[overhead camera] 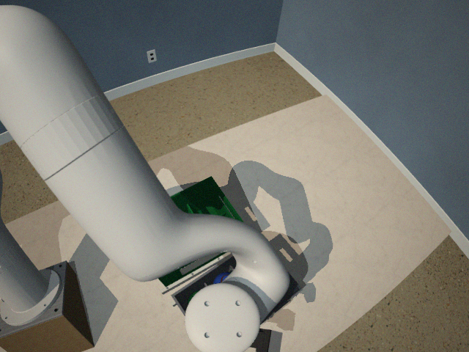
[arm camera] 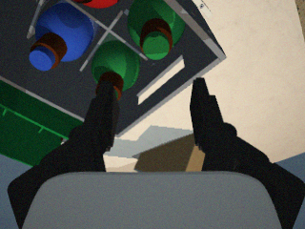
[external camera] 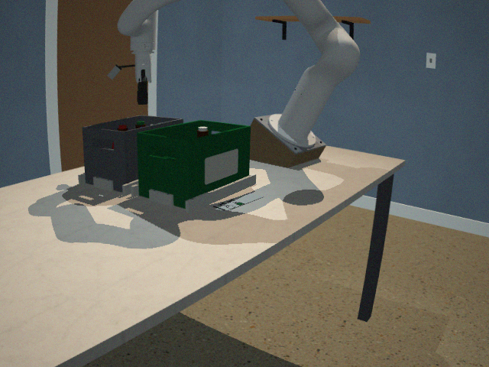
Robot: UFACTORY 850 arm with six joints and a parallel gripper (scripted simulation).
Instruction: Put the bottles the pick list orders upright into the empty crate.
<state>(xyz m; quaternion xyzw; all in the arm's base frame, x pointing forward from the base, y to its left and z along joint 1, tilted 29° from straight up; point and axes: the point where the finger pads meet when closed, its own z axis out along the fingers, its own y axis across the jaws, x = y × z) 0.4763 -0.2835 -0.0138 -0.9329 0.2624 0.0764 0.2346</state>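
Note:
My gripper (arm camera: 153,93) (external camera: 142,93) is open and empty. It hangs high above the dark grey crate (arm camera: 193,41) (external camera: 106,154). The green crate (arm camera: 26,128) (external camera: 177,166) (overhead camera: 196,196) stands next to it and holds one white-capped bottle (external camera: 202,131). The pick list (external camera: 237,203) lies on the table beside the green crate. In the top view my arm hides the gripper and most of both crates.
The robot's brown base block (external camera: 276,151) (overhead camera: 41,314) stands behind the green crate near the table's far edge. The table edge (external camera: 276,245) runs close in front of the pick list. A wall shelf (external camera: 312,18) is high behind the arm.

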